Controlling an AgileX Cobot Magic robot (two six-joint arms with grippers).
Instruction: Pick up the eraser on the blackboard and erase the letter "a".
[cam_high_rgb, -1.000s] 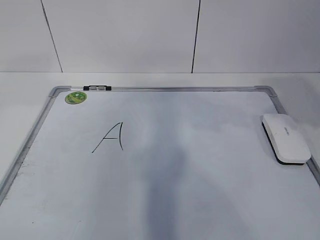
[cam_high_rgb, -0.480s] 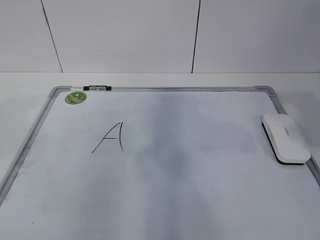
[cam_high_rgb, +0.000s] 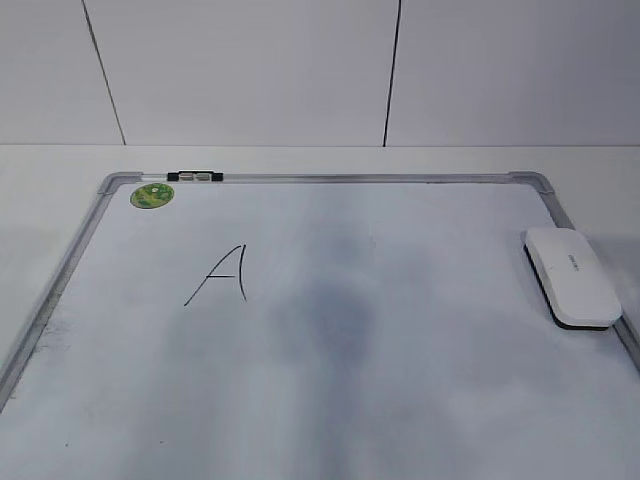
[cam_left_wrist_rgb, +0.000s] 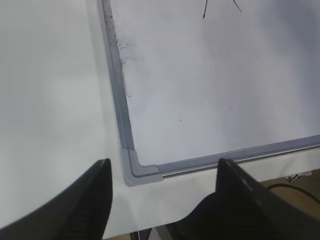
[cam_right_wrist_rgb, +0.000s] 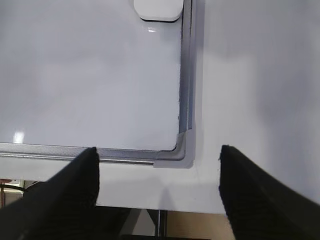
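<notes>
The blackboard (cam_high_rgb: 330, 178) is a white dry-erase board with a grey metal frame, lying flat on the table. The white eraser (cam_high_rgb: 572, 276) lies on it by the right frame edge. Its near end shows at the top of the right wrist view (cam_right_wrist_rgb: 157, 9). An angular capital "A" (cam_high_rgb: 222, 274) is drawn left of centre. No rounded lowercase "a" is in view. My left gripper (cam_left_wrist_rgb: 163, 164) is open and empty over the board's near left corner (cam_left_wrist_rgb: 142, 171). My right gripper (cam_right_wrist_rgb: 157, 150) is open and empty over the near right corner (cam_right_wrist_rgb: 175, 155). Neither gripper shows in the exterior view.
A round green sticker (cam_high_rgb: 152, 195) and a small black clip (cam_high_rgb: 195, 176) sit at the board's far left corner. White table (cam_high_rgb: 40, 200) surrounds the board, and a white wall stands behind it. The table's front edge shows in both wrist views.
Only the grey shadow across the middle of the board has changed shape. The eraser and the board have not moved.
</notes>
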